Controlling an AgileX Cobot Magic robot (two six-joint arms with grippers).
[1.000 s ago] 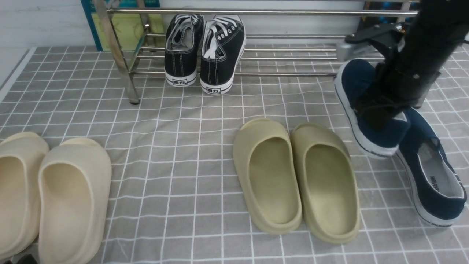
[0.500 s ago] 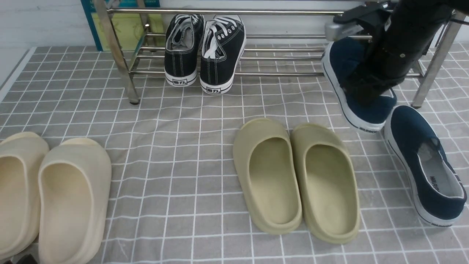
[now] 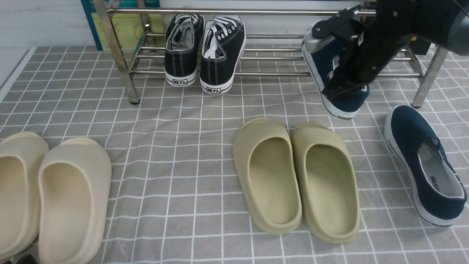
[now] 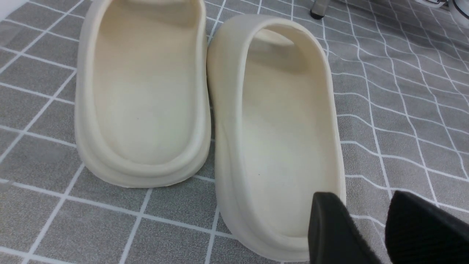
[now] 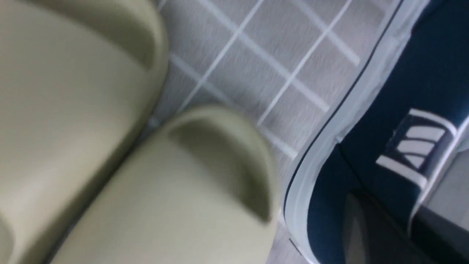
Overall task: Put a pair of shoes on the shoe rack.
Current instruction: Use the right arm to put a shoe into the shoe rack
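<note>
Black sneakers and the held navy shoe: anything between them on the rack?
Front view shows only bare shoe rack bars between the black sneakers and held navy shoe.

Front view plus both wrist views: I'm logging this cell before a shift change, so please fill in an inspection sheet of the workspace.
Surface: grey checked cloth, wrinkled.
Job's things: navy-blue canvas slip-on shoe lifted and tilted in front of the shiny chrome tube shoe rack; second navy-blue slip-on shoe lies on the cloth.
Clutter: black lace-up sneakers on the rack; olive foam slides at centre; cream foam slides at left.
Grippers: right gripper shut on the lifted shoe; left gripper open, empty, over a cream slide.
Cables: nothing seen.
Surroundings: white wall; teal-and-yellow board behind the rack.
</note>
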